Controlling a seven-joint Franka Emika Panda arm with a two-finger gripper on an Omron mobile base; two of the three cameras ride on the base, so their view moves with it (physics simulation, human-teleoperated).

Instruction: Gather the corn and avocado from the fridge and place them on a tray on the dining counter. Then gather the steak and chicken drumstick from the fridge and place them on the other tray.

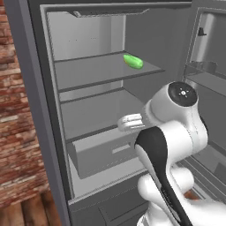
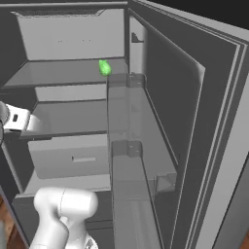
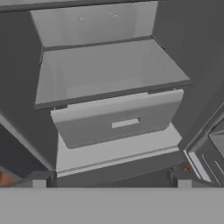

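The arm [image 1: 174,132] rises in front of the open fridge [image 1: 39,88] and blocks the lower right of the cabinet in the left base view, so whatever lies behind its white links cannot be made out. The gripper [image 3: 111,183] shows in the hand view as two small pale grey finger tips standing at the widest spread, far apart at the bottom corners, with nothing between them. In the right base view the door shelves [image 2: 127,146] stand across the middle and hide the right part of the interior.

One green thing, the avocado [image 1: 133,61], lies on the upper shelf [image 1: 88,70] toward its right rear, also seen in the right base view [image 2: 104,67]. It is small and its shape is hard to make out beyond a rounded oblong. Two shelves can be counted, upper and lower [image 1: 92,112], and one drawer [image 3: 118,118] below them, pulled partly out, with one pale handle slot. A small orange speck [image 3: 186,169] at the fridge's lower right is too small to tell
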